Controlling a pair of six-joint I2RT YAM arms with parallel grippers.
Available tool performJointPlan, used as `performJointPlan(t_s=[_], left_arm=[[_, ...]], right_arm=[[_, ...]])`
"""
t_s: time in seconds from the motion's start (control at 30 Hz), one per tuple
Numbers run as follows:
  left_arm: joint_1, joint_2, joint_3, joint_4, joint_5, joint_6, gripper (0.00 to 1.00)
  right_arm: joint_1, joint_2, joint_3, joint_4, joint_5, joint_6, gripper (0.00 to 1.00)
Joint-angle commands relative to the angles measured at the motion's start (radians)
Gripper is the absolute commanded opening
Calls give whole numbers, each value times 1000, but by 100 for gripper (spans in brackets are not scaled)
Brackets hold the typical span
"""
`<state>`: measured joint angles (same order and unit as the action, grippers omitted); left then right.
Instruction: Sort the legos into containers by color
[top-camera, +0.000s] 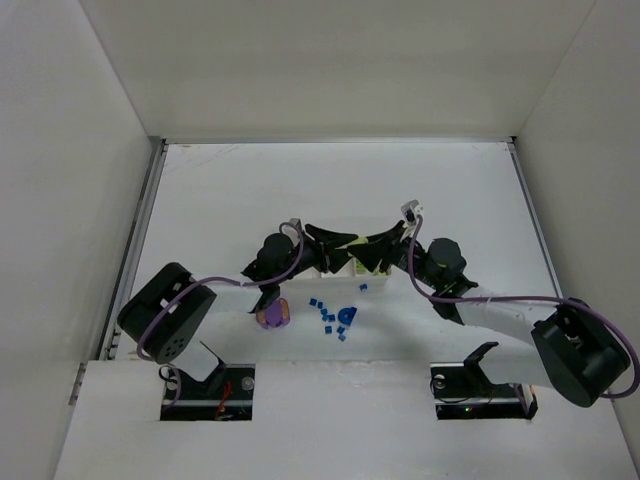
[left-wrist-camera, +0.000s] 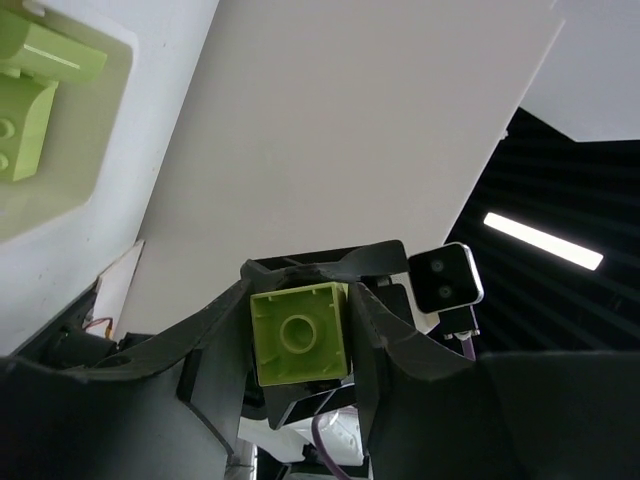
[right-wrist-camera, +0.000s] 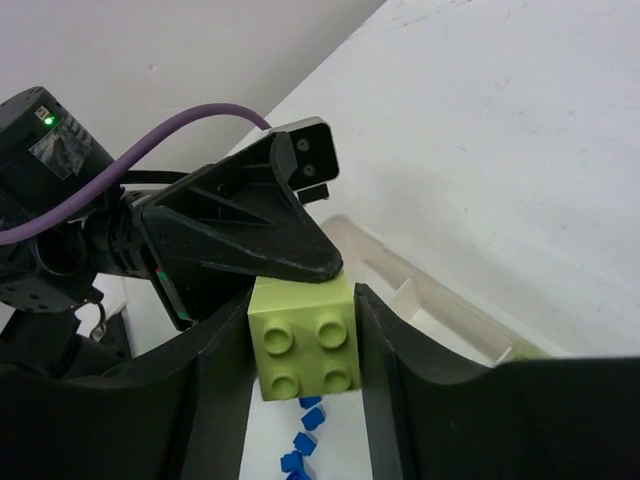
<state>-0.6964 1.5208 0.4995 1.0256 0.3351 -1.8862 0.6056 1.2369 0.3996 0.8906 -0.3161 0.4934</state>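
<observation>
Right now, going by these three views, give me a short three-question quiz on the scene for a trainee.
1. True or false: the left gripper and the right gripper both grip the yellow-green brick.
2. What colour are the tiny loose bricks on the table?
3. The purple-and-orange piece lies: A held by a gripper, B on the table, C atop the yellow-green brick.
Key: 1 true; 2 blue; 3 B.

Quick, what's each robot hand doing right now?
Left gripper: closed on the green brick.
Right gripper: closed on the same green brick.
</observation>
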Motion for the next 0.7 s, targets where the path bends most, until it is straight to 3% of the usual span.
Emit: performJointPlan(t_s=[0.0,0.4,0.57,0.67], left_arm=[[24,2,-16,203,-33,2,17],[21,96,-30,292,-28,7,13],[16,110,-33,327,-11,15,13],[22,102,-47,311,-13,33,13]], right_arm=[[-10,-4,10,-13,84,-26,50],[1,-40,21,-71,104,-27,74],[0,-40,21,-71,72,-9,77],[1,-36,25,-68,48,-6,72]])
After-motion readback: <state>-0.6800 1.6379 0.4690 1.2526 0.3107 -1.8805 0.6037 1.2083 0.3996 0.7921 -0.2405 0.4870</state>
